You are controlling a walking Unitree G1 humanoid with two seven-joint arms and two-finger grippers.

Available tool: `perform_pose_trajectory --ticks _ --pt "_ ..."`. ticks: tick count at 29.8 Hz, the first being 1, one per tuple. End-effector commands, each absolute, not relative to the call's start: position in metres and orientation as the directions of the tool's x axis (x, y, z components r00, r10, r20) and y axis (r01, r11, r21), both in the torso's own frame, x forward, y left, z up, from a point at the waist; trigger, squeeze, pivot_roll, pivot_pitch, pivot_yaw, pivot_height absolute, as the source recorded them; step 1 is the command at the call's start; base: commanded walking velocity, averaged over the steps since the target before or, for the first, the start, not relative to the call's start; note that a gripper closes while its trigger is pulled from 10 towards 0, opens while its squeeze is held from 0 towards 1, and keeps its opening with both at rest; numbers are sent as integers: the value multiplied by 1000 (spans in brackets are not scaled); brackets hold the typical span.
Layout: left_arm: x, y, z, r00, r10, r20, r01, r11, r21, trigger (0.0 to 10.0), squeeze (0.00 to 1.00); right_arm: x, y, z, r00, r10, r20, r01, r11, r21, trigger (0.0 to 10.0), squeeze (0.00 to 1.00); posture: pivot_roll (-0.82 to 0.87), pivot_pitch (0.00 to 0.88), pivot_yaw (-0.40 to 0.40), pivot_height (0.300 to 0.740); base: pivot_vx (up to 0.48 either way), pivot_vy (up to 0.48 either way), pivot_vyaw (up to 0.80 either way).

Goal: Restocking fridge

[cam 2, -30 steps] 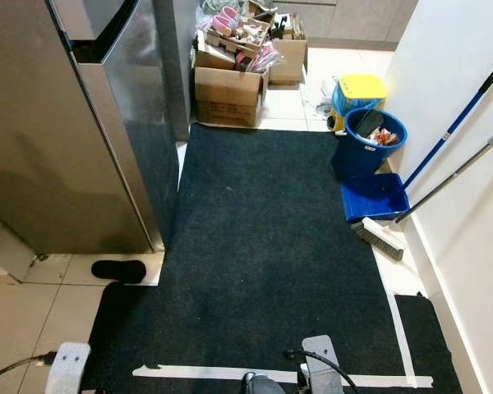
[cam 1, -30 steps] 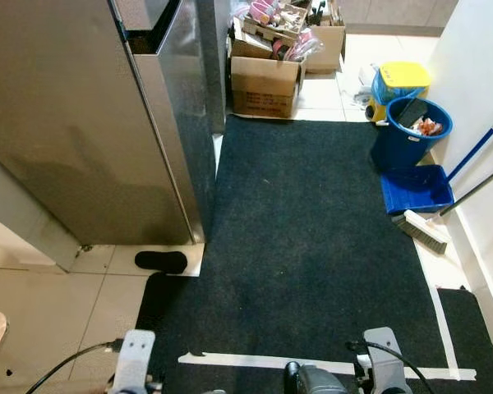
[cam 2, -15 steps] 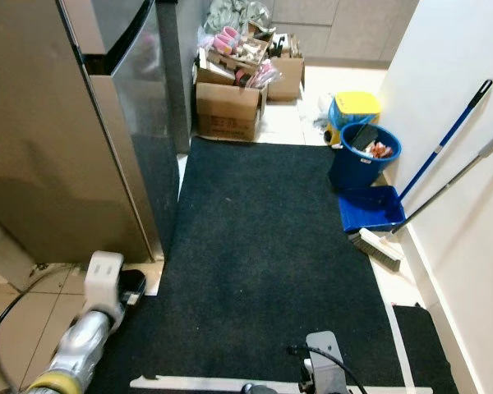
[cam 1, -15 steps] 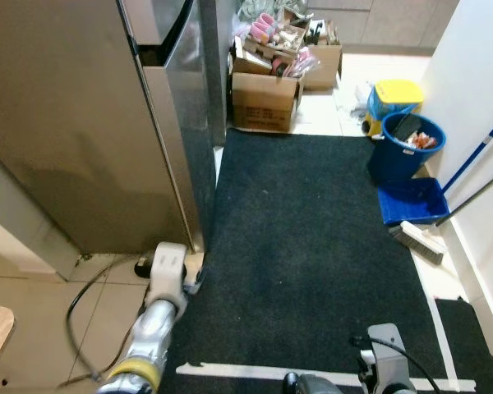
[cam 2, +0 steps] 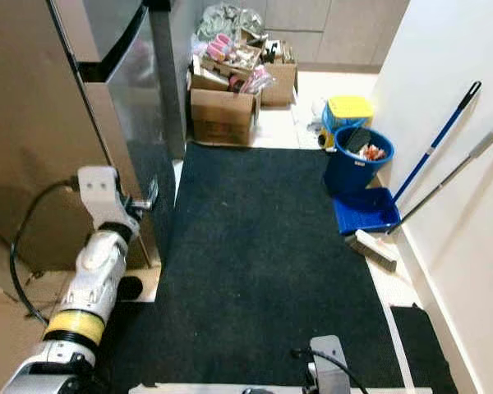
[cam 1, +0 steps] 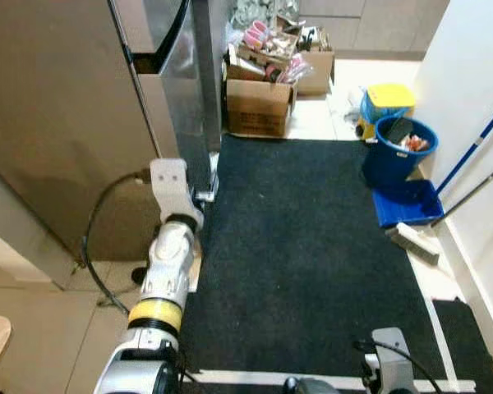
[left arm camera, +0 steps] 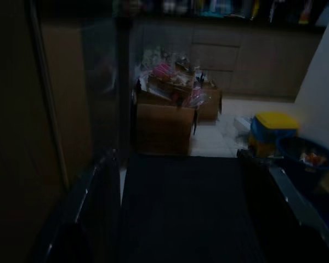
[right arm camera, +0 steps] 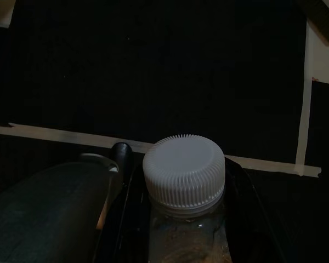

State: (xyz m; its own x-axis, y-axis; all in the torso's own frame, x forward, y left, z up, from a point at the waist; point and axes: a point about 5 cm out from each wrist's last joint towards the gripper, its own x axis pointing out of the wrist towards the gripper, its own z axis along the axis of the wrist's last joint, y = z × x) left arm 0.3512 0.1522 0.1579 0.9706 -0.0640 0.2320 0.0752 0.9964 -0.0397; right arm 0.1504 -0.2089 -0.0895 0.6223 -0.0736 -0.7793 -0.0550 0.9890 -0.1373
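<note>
Stainless fridge (cam 1: 74,123) stands closed at the robot's left, beside a dark floor mat (cam 1: 304,254). Cardboard boxes (cam 1: 259,107) of clutter sit past the mat's far end; a blue bucket (cam 1: 398,152) stands near the right wall. Left hand (cam 1: 204,195) is raised at the fridge door's lower corner, fingers spread apart. Right hand (right arm camera: 181,241), held low, grips a white-capped bottle (right arm camera: 183,175).

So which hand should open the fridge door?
Probably left: the left hand is raised at the fridge door's edge, fingers apart, while the right hand sits low, holding a white-capped bottle.
</note>
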Motion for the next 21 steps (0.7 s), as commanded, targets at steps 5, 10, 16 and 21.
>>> perform_pose_trajectory --ticks 5,10,16,21 --pt "356 149 210 913 -47 404 64 997 -30 2627 0 146 -210 -91 608 -88 -789 -41 989 -143 10000 0 -70 18 -11 740 0 0 0" --pt "353 150 233 877 -52 478 53 999 12 0 0 144 -212 -92 602 -96 -793 -35 989 -146 10000 0 -77 10 -9 740 0 0 0" --pt "353 151 231 878 -47 476 31 999 41 0 0 142 -215 -92 597 -106 -795 -29 988 -153 10000 0 -84 0 -8 740 0 0 0" --pt "356 152 223 899 -66 432 11 991 130 10000 0 144 -218 -91 599 -115 -792 -22 987 -161 10000 0 -87 0 -5 740 0 0 0"
